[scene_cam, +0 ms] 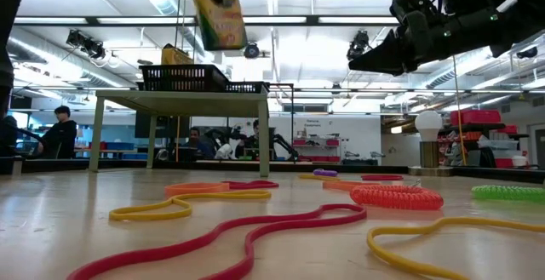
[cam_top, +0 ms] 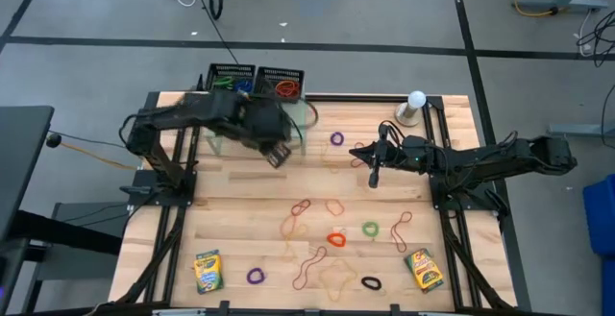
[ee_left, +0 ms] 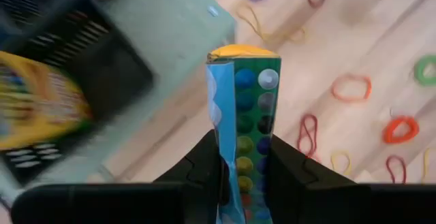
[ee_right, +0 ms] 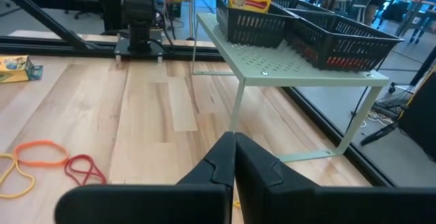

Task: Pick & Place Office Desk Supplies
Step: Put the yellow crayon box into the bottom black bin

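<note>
While the left tool [ee_left: 244, 176] is clenching a crayon box [ee_left: 243, 122] upright in the air, the trays [cam_top: 256, 79] are lying just beyond it; right tool [ee_right: 235, 157], closed and empty, is waiting mid-desk [cam_top: 240, 210].

High view: overhead, straight down on the whole bench [cam_top: 240, 210], mesh trays [cam_top: 258, 79] at 11 o'clock.
Low view: bench-top level, close to the rubber bands [scene_cam: 396, 197].
Wrist views: each looks past its own hand; both share the mesh trays.
</note>
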